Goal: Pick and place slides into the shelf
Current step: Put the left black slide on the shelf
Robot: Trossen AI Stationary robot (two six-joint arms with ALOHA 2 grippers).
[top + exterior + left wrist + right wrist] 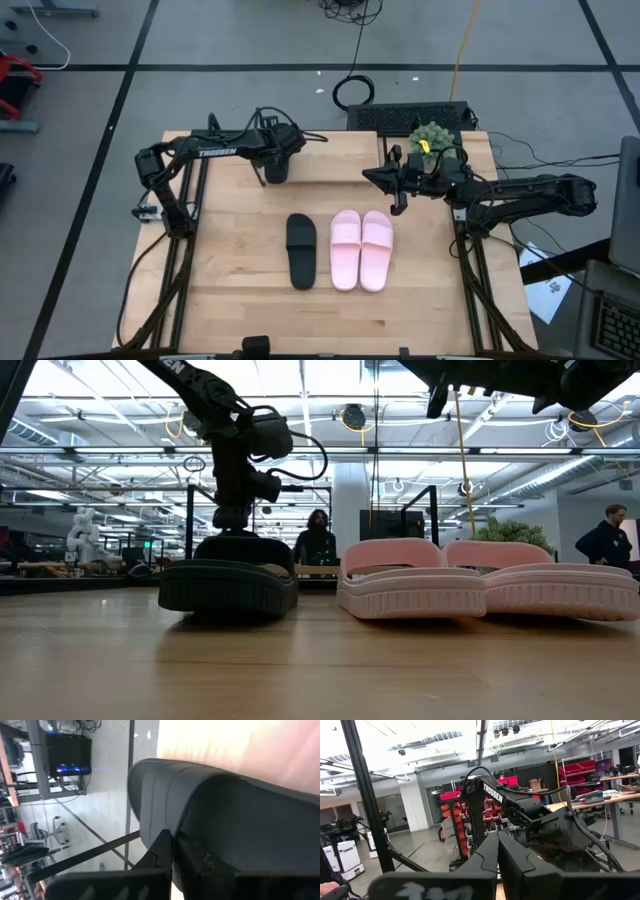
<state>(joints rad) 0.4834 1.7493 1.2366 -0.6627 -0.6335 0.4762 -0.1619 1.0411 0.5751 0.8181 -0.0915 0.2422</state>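
Note:
One black slide [301, 250] lies sole-down mid-table, and the pink pair [360, 250] lies side by side to its right. In the low view the black slide [228, 585] sits left of the pink slides [410, 580]. My left gripper [275, 165] hangs near the table's far edge, shut and empty at the second black slide [240, 810], which fills the left wrist view. My right gripper [385, 180] hovers above the table's far right part, shut and holding nothing [497, 852]. A wooden shelf can be made out at the table's far edge. My left gripper is shut and empty against the second black slide at its edge [185, 837], coming from above and pointing down. The fingers [162, 852] hide the exact place of contact. The slide lies flat below them; whether it touches the surface beneath it I cannot tell.
A small green plant [432, 137] and a dark box [405, 118] sit at the far right edge behind my right arm. Bare wood [300, 320] lies near the front edge. People [317, 540] stand in the room beyond.

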